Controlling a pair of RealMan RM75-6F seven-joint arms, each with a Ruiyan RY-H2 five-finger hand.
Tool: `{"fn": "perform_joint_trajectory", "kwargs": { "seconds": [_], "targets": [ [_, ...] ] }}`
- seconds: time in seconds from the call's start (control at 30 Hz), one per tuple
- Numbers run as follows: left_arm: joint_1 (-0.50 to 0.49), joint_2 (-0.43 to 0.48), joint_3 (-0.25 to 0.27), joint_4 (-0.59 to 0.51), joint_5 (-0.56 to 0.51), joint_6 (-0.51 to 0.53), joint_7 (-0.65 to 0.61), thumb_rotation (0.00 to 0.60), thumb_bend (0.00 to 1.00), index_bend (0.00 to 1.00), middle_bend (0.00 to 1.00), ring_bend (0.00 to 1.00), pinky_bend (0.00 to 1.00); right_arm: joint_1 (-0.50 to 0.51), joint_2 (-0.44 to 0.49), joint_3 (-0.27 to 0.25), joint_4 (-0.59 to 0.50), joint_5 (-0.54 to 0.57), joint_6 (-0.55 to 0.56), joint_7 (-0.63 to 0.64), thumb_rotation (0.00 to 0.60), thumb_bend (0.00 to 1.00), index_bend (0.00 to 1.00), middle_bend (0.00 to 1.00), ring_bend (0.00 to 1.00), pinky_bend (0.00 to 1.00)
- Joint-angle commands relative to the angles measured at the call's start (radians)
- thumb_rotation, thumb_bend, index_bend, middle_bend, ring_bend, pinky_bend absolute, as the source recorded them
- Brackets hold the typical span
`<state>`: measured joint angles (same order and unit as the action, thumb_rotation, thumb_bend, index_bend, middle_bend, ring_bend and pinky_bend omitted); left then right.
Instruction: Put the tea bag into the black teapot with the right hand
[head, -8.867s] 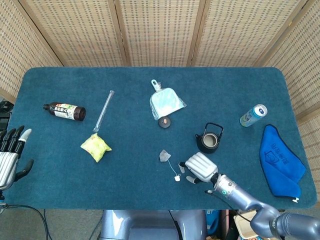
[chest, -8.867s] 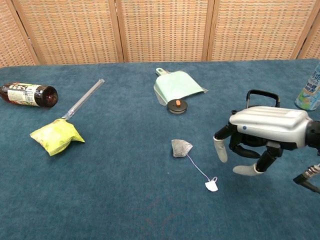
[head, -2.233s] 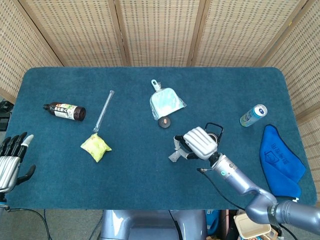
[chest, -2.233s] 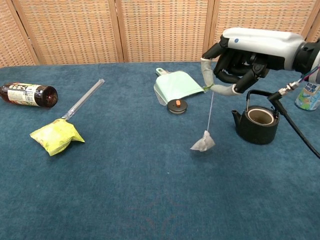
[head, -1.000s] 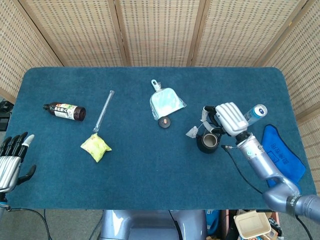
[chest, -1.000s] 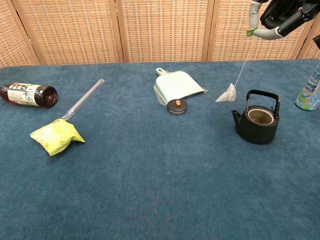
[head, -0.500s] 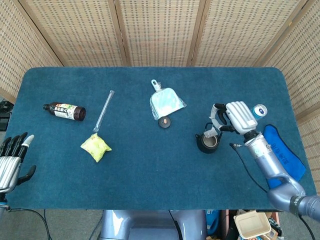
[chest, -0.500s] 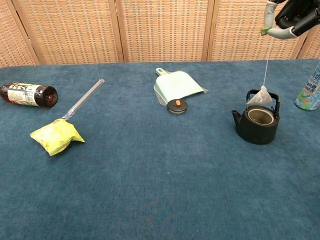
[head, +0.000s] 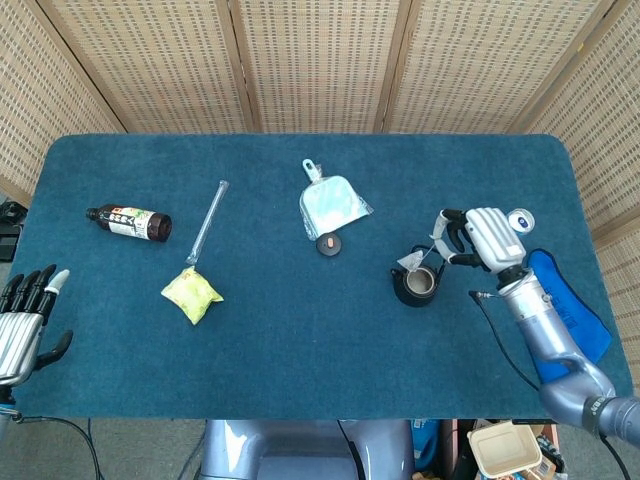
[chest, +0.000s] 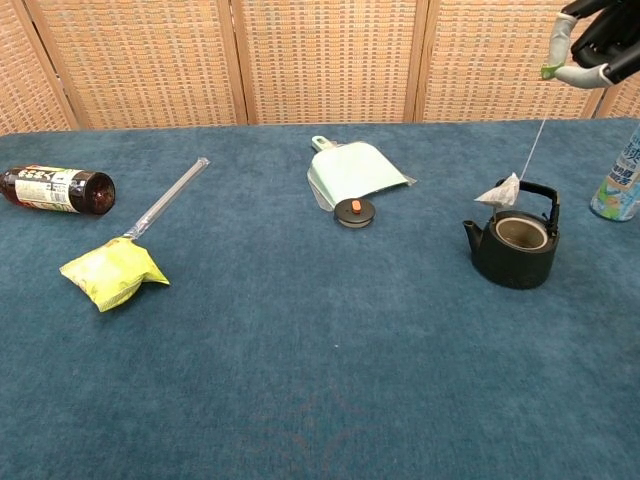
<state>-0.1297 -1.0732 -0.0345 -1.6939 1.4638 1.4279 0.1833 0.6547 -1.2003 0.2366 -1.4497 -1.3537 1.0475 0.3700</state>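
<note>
Though mostly cropped, right hand (chest: 597, 40) pinching tea bag (chest: 499, 192).

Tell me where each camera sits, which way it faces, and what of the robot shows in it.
Head view: high above the near edge, looking steeply down on the table; shows the left hand and the right hand with its arm.
Chest view: low at the near edge, looking across toward the screens; only the right hand's fingers.
Shared: tea bag dangling over the black teapot, plus the bottle.

Tea bag (chest: 499, 192) dangling by string – above lidless black teapot (chest: 515, 246)
</note>
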Motion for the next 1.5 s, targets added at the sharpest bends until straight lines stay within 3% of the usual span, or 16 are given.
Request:
{"fn": "perform_joint_trajectory", "kwargs": {
  "seconds": [0.03,0.77,1.5],
  "targets": [
    [0.001,0.0,0.001,0.0,0.0,0.001,0.0,0.6,0.38,0.0,0.0,0.0,0.0,-0.003,-0.001,-0.002,0.003,-0.002,0.001,0.005,0.6,0.7,0.61,0.93,0.97,1.0],
    [0.006,-0.004,0.006,0.008,-0.002,0.0,-0.008,0.6,0.38,0.0,0.0,0.0,0.0,-0.02,-0.05,-0.061,0.032,-0.055,-0.014,0.011,0.6,0.7,0.61,0.93,0.97,1.0],
    [0.007,-0.008,0.006,0.016,-0.009,-0.004,-0.01,0.6,0.38,0.0,0.0,0.0,0.0,-0.012,-0.099,-0.161,0.036,-0.194,-0.015,-0.135,0.6,0.7,0.61,0.93,0.97,1.0]
  ]
}}
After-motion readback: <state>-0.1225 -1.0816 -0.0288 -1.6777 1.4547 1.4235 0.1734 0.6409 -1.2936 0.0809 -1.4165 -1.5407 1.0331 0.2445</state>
